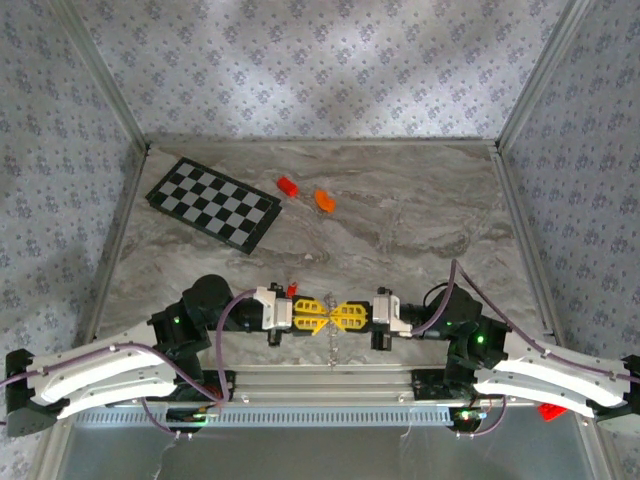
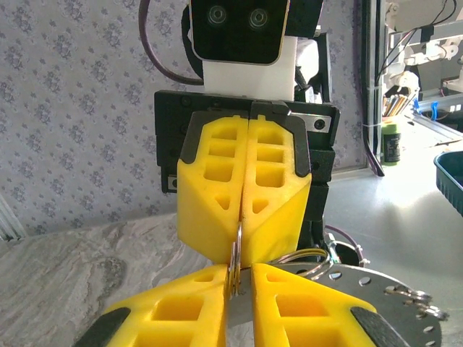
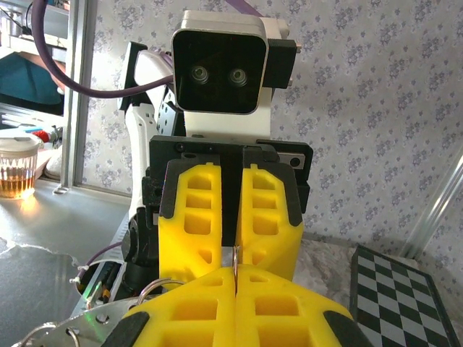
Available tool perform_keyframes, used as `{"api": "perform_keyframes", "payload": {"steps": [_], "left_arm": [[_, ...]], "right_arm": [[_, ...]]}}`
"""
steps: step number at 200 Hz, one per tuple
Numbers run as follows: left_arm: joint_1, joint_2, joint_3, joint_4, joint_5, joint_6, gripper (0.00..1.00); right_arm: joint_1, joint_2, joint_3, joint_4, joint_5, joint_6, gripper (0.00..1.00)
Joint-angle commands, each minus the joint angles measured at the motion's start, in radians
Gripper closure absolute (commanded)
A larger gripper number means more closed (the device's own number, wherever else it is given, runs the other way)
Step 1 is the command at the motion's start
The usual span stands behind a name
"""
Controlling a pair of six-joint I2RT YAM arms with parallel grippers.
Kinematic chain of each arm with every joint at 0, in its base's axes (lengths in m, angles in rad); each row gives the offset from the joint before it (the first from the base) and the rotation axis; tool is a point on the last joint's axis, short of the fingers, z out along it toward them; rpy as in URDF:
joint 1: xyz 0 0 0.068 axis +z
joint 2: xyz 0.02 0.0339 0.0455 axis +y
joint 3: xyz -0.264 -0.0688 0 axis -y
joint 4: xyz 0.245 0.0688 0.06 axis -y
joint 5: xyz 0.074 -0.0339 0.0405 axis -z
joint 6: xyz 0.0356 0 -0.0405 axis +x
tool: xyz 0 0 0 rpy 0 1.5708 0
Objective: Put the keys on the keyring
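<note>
High over the table's near edge, my two yellow-fingered grippers meet tip to tip. The keyring [image 2: 236, 249], a thin silvery loop seen edge-on, stands between them. My right gripper [image 3: 235, 278] is shut on the keyring [image 3: 235, 259]. My left gripper [image 2: 241, 278] is open by a narrow gap, and the ring leans against its left finger with free space on the other side. A tiny red-headed thing [image 1: 293, 289], likely a key, lies just behind the left gripper [image 1: 322, 319].
A checkered board [image 1: 212, 204] lies at the back left, with a red brick [image 1: 288, 185] and an orange block [image 1: 324, 200] beside it. Under the grippers is a perforated metal plate [image 2: 405, 318] with loose silvery rings [image 2: 307, 256] on it.
</note>
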Motion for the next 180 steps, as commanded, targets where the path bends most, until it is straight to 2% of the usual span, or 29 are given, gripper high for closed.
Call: {"api": "perform_keyframes", "payload": {"steps": [1, 52, 93, 131, 180], "left_arm": [[-0.009, -0.005, 0.026, 0.034, 0.022, 0.006, 0.85], [-0.01, -0.02, 0.022, 0.051, 0.012, 0.003, 0.85], [-0.009, -0.036, 0.015, 0.039, 0.0, 0.005, 0.81], [-0.009, -0.035, 0.02, 0.031, 0.0, 0.01, 0.86], [-0.009, -0.021, 0.025, 0.026, 0.001, 0.017, 0.83]], "right_arm": [[-0.004, -0.013, -0.013, 0.041, -0.013, 0.017, 1.0], [-0.006, -0.013, -0.008, 0.037, -0.024, 0.018, 1.0], [-0.007, -0.013, -0.006, 0.038, -0.027, 0.015, 1.0], [-0.008, -0.008, -0.005, 0.045, -0.032, 0.016, 1.0], [-0.008, -0.006, -0.006, 0.05, -0.033, 0.019, 1.0]]}}
